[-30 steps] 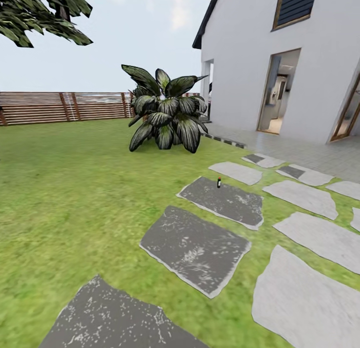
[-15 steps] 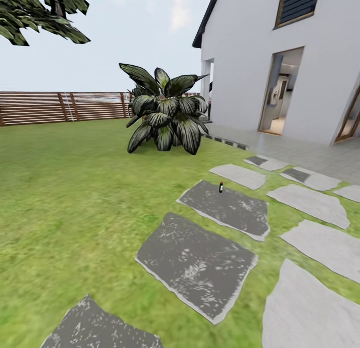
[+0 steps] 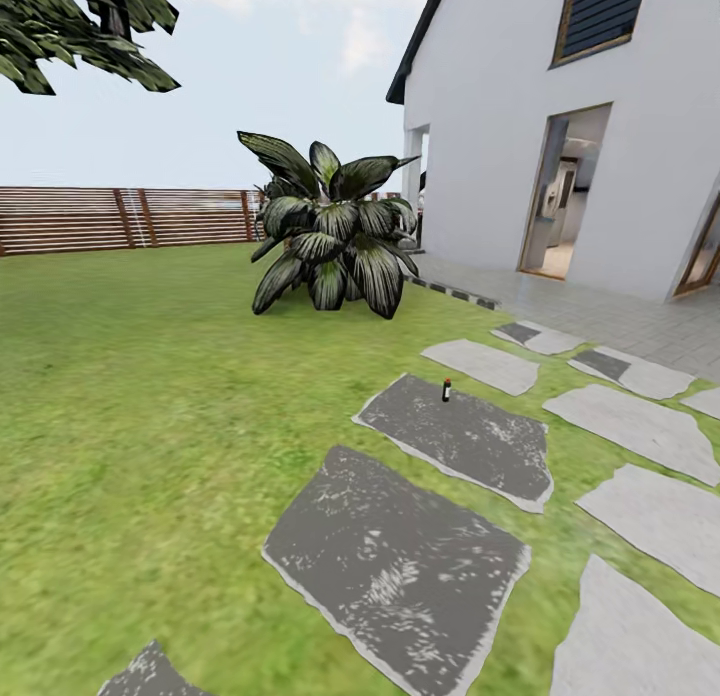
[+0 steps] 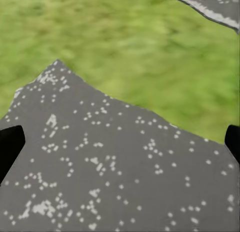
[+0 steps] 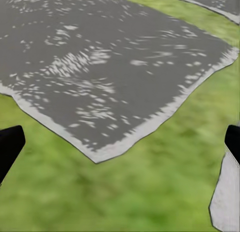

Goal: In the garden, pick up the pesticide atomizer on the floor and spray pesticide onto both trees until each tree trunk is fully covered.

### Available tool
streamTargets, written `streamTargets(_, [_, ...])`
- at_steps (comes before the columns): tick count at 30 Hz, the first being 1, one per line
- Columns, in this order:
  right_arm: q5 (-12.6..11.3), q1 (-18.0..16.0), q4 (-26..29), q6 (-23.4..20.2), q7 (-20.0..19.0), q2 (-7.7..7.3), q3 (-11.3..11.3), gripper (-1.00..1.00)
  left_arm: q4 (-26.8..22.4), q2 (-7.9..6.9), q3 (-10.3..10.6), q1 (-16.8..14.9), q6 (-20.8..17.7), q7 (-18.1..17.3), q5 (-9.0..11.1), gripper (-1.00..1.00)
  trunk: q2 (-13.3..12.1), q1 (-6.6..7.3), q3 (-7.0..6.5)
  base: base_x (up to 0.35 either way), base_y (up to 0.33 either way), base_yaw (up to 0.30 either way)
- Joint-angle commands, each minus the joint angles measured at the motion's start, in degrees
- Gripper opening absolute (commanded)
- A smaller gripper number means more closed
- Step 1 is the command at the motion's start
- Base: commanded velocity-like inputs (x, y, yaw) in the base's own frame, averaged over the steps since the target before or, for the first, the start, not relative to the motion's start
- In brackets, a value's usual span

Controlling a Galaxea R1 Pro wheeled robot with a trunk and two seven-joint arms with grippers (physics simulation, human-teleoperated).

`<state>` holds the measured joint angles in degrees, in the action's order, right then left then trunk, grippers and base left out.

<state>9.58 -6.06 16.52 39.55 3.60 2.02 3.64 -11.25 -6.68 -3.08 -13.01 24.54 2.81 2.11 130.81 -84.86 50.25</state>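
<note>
Both grippers hang empty over the ground with their jaws spread wide: in the left wrist view the left gripper (image 4: 120,139) has its dark fingertips (image 4: 10,144) at the two edges of the picture, above a speckled dark paving stone (image 4: 110,167) bordered by grass (image 4: 130,47). The right gripper (image 5: 120,142) is just as wide apart, holding and touching nothing, above the pale-edged corner of another dark slab (image 5: 100,67) and the turf beside it

Further out, from the head camera, the pesticide atomizer (image 3: 446,389) stands upright near the far edge of the second dark stepping stone (image 3: 460,436), well apart from the robot and from both arms. It reads as a tiny dark cylinder with a red spot on top; finer detail is too small to tell. Beyond it sit the broad-leaved shrub (image 3: 325,236), the wooden fence (image 3: 120,218) and the white house (image 3: 560,126). Tree foliage (image 3: 70,26) hangs at the upper corner; the trunk below it is out of frame

Judging from this, the approach is the step in hand, and the risks lie there. The can is slim and tall, so a base rolled too close or a fingertip brushing it off-centre would likely tip it and send it rolling off the slab into the grass. Uneven slab edges could also jolt the base and spoil the line-up. Stopping short would leave it beyond reach
</note>
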Motion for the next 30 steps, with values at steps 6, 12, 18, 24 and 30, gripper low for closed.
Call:
streamTargets(6, [0.0,0.0,0.0,0.0,0.0,0.00,0.0,1.00,0.0,0.00,0.0,0.0,0.0,0.0,0.0,1.00,0.0,0.00,0.00,0.339,0.000,0.000])
streamTargets(12, [0.0,0.0,0.0,0.0,0.0,0.00,0.0,1.00,0.0,0.00,0.0,0.0,0.0,0.0,0.0,1.00,0.0,0.00,0.00,0.339,0.000,0.000])
streamTargets(18, [0.0,0.0,0.0,0.0,0.0,0.00,0.0,1.00,0.0,0.00,0.0,0.0,0.1,0.0,0.0,1.00,0.0,0.00,0.00,0.339,0.000,-0.030])
streamTargets(24, [0.0,0.0,0.0,0.0,0.0,0.00,0.0,1.00,0.0,0.00,0.0,0.0,0.1,0.0,0.0,1.00,0.0,0.00,0.00,0.339,0.000,-0.219])
streamTargets(30, [0.0,0.0,0.0,0.0,0.0,0.00,0.0,1.00,-0.1,0.00,0.0,0.0,0.1,0.0,0.0,1.00,0.0,0.00,0.00,0.339,0.000,-0.259])
